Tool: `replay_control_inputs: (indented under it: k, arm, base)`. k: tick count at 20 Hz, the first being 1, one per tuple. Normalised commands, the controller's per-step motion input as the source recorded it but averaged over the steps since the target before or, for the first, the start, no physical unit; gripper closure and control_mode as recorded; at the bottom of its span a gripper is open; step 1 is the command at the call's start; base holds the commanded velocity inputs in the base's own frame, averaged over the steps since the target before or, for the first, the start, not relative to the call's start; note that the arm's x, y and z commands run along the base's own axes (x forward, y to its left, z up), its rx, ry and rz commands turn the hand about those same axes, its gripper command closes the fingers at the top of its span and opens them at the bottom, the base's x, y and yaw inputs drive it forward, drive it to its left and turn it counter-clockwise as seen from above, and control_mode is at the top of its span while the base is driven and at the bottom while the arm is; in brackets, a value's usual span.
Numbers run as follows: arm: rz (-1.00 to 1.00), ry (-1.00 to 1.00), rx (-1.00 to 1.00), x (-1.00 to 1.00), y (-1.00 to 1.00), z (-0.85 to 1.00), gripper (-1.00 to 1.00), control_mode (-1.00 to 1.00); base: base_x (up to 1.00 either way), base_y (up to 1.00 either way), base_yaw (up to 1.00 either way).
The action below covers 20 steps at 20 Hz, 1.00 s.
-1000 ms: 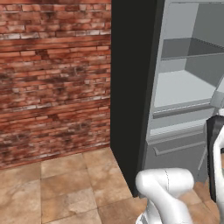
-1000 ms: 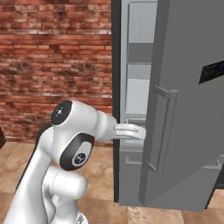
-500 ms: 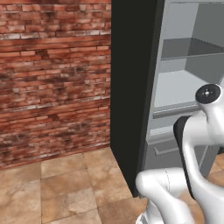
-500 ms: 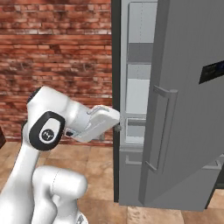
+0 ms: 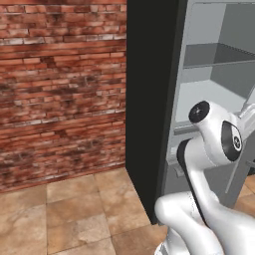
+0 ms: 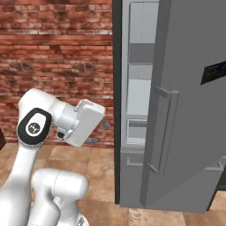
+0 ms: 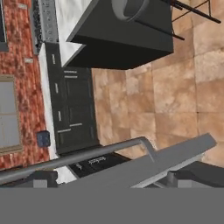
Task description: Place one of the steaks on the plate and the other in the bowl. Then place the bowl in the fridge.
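The fridge (image 6: 137, 92) stands open, its grey door (image 6: 190, 110) with a slim bar handle swung out to the right. Pale shelves show inside the fridge (image 5: 204, 94), past its black side panel. My gripper (image 6: 99, 131) hangs open and empty left of the opening, in front of the brick wall, touching nothing. In the hand view my open gripper (image 7: 116, 179) looks over the door's edge and bar handle (image 7: 105, 151). The steaks, the plate and the bowl are out of view.
A brick wall (image 5: 60, 89) runs left of the fridge above a tiled floor (image 5: 74, 214). The hand view looks across tiles to dark cabinets (image 7: 74, 109) and a dark island (image 7: 127, 39) carrying a round grey thing (image 7: 129, 8), cut off at the frame edge.
The arm has drawn back out of the fridge opening and folded leftward, so the hand now sits left of the fridge. The jaws stay open and the fridge door has not moved.
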Motion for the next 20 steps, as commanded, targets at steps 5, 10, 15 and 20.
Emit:
replay_control_inputs:
  k: [5,10,15,20]
  arm:
    - [0.14,0.06,-0.09,0.07,0.01,-0.29,-1.00,-1.00]
    - [0.03,0.10,-0.01,0.24,0.00,-0.14,-1.00,-1.00]
    - [0.00,0.17,-0.06,0.37,0.06,-0.08,-1.00,-1.00]
    - [0.00,0.13,-0.03,0.37,-0.03,-0.16,-1.00,-1.00]
  base:
    - [0.00,0.00,0.00]
    - [0.00,0.00,0.00]
    - [0.00,0.00,0.00]
    - [0.00,0.00,0.00]
